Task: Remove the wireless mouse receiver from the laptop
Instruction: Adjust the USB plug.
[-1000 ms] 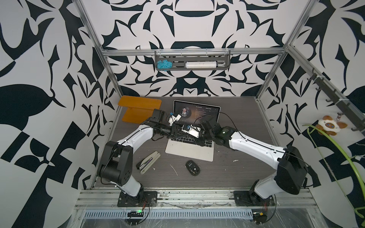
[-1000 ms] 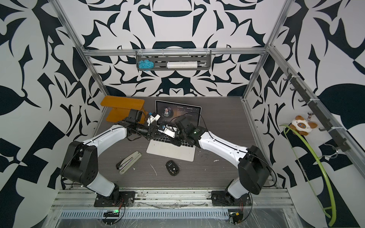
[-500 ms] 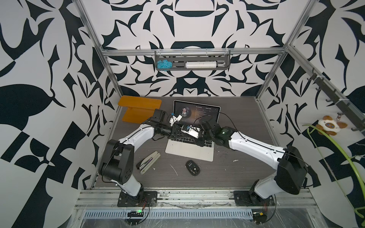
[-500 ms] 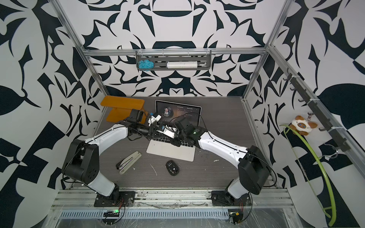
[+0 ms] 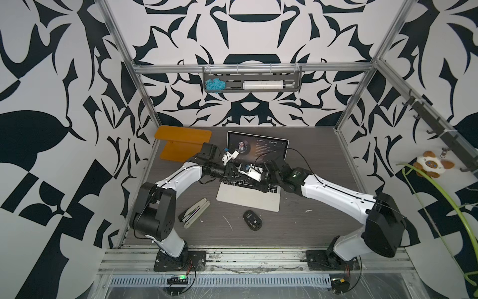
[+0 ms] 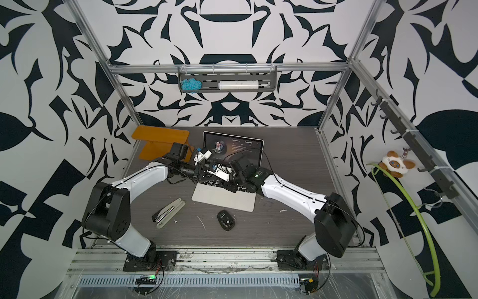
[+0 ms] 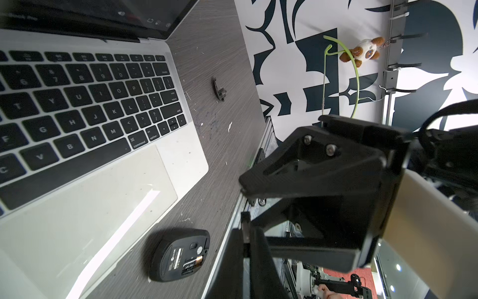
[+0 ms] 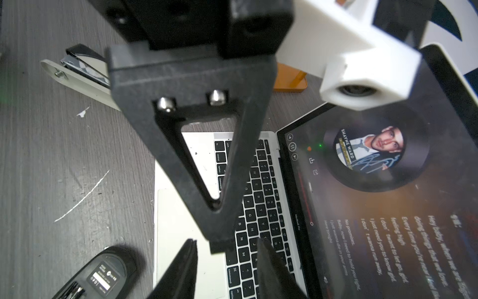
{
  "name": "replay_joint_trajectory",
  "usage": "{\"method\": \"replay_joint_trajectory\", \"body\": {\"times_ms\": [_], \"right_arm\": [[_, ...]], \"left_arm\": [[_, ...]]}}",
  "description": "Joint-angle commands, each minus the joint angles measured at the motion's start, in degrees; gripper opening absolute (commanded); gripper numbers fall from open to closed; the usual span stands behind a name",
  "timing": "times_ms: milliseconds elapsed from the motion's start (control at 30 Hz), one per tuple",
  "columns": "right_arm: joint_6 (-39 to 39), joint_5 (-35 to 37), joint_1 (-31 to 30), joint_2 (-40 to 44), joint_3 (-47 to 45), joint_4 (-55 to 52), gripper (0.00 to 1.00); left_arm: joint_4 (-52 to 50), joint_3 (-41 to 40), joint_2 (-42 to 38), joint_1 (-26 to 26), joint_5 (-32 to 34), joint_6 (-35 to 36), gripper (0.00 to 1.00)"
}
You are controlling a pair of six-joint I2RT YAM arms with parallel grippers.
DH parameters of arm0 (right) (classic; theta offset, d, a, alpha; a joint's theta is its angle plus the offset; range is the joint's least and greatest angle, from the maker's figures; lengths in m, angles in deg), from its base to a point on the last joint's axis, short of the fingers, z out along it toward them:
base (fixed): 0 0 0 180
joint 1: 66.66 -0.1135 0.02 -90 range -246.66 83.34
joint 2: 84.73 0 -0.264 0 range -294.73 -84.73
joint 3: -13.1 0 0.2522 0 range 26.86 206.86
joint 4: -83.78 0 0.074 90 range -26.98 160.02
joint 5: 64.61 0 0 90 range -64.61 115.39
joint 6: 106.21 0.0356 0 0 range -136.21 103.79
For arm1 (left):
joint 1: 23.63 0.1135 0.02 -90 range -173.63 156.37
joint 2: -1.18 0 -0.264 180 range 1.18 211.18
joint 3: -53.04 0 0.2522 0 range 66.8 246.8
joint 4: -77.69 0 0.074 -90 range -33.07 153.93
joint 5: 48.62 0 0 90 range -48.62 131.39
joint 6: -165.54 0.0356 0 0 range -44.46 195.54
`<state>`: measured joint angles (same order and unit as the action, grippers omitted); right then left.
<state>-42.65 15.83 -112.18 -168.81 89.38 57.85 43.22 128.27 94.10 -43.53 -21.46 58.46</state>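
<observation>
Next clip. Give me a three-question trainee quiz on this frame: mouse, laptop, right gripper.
1. True or false: the mouse lies belly up, battery showing.
2. Where is the mouse? A) on the keyboard B) on the table, before the laptop's front edge C) on the trackpad
3. In the right wrist view, are the right gripper's fingers together or apart?
Key: 1 true; 2 B; 3 apart.
</observation>
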Motion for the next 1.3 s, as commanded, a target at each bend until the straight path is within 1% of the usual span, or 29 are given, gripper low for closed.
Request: {"method": "replay_joint_trajectory", "body": {"times_ms": [0, 67, 133, 233, 300, 400, 500, 567, 600, 700, 833, 1067, 1200, 1267], "right_arm": [[11.77, -4.36, 5.8, 6.79, -2.2, 7.86, 0.56], [22.82, -5.52, 8.92, 8.59, -2.83, 10.48, 0.59], [33.24, -9.63, 12.22, 9.8, -3.09, 11.81, 0.59], [49.33, -20.82, 16.27, 11.0, -4.01, 16.02, 0.6], [59.08, -26.49, 16.88, 12.37, -6.06, 21.99, 0.62], [68.86, -32.05, 16.87, 13.24, -7.68, 29.07, 0.62], [76.71, -37.84, 16.8, 12.37, -7.91, 36.19, 0.63], [81.89, -40.91, 16.29, 11.35, -8.55, 42.64, 0.64], [82.91, -41.15, 15.9, 10.98, -8.46, 43.53, 0.64], [82.24, -40.79, 15.27, 10.48, -7.2, 42.25, 0.63], [84.11, -42.59, 14.35, 8.04, -5.86, 44.78, 0.48], [86.15, -43.79, 11.57, 4.65, -5.21, 50.8, 0.44], [86.9, -43.55, 11.3, 4.73, -5.42, 52.51, 0.37], [86.99, -43.44, 11.25, 5.06, -5.57, 53.07, 0.36]], "left_arm": [[0.93, 1.98, -2.25, -0.14, -0.35, -0.48, 0.0], [3.95, 1.93, -3.4, -0.14, -0.1, -2.79, 0.0], [7.41, 1.69, -4.86, -0.14, -0.24, -5.27, 0.0], [13.89, 1.11, -7.76, -0.14, -1.52, -9.44, 0.0], [18.01, 0.83, -10.0, -0.14, -1.79, -12.57, 0.0], [23.5, 0.27, -12.62, -0.14, -3.36, -17.13, 0.0], [28.34, -0.11, -14.07, -0.14, -5.49, -21.73, 0.0], [28.71, 0.01, -15.13, -0.14, -6.12, -22.34, 0.0], [28.59, -0.01, -15.73, -0.14, -6.31, -22.38, 0.0], [27.88, 0.13, -16.81, -0.14, -6.71, -22.55, 0.0], [27.21, 0.21, -17.66, -0.14, -7.1, -22.56, 0.0], [27.06, 0.42, -17.98, -0.14, -7.91, -23.17, 0.0], [26.54, 0.47, -18.28, -0.14, -8.08, -22.78, 0.0], [25.43, 0.49, -18.31, -0.14, -7.93, -21.95, 0.0]]}}
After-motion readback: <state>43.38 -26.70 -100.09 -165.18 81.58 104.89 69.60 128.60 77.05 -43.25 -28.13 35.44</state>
